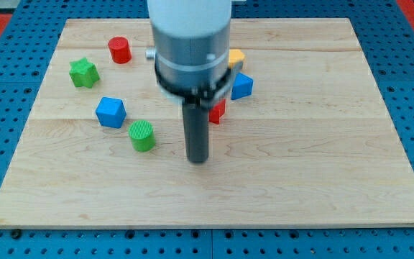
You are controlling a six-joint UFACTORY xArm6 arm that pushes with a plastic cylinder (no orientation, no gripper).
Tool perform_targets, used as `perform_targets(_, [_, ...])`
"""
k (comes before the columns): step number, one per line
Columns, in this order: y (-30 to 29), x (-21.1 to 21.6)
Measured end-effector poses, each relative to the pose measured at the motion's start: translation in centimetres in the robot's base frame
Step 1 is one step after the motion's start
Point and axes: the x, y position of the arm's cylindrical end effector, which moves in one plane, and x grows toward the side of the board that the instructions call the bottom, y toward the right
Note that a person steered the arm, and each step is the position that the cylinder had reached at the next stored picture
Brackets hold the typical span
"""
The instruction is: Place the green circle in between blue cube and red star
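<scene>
The green circle [141, 135] is a short green cylinder left of centre on the wooden board [322, 165]. A blue cube [111, 112] sits just up and left of it, close but apart. A red block [217, 111], partly hidden behind the rod, lies right of centre; its shape cannot be made out. My tip [198, 160] rests on the board to the right of the green circle, with a clear gap between them, and below the red block.
A green star [83, 73] and a red cylinder [119, 50] lie at the upper left. A second blue block [241, 85] and a yellow block [236, 57] sit just right of the arm's body, which hides the board's top centre.
</scene>
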Motion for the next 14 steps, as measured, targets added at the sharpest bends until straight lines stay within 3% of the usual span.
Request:
perform_targets(1, [-7.9,0.2])
perform_targets(3, [-10.3,-3.4])
perform_targets(8, [-5.3,-7.3])
perform_targets(9, [-4.3,-6.3])
perform_targets(10, [-3.0,-1.6])
perform_targets(13, [-1.3,-0.9])
perform_targets(14, [5.5,-3.6])
